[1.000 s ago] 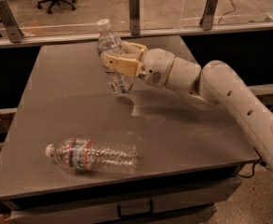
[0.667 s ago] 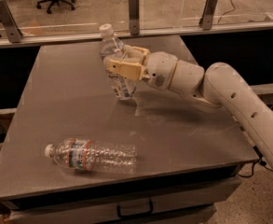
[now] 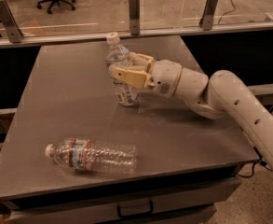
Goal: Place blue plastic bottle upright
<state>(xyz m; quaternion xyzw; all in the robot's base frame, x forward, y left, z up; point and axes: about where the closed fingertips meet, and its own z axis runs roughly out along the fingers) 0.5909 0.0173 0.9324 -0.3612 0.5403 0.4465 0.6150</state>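
table [image 3: 66,101]: jaws grip blue bottle [image 3: 116,56], ribbed bottle [image 3: 95,155] apart.

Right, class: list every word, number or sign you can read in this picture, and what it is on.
None readable.
The small clear plastic bottle with white label, held in the gripper at the picture's centre: dark print, blurred.
The long ribbed clear bottle lying in the foreground: red-and-blue band, blurred.

Grey table [image 3: 66,92] fills the frame centre. Ribbed clear bottle [image 3: 92,155] lies on its side at lower left, cap pointing left. Blue plastic bottle [image 3: 117,56] stands at upper centre, base on table, leaning slightly, claw [image 3: 122,64] clamped round its middle.
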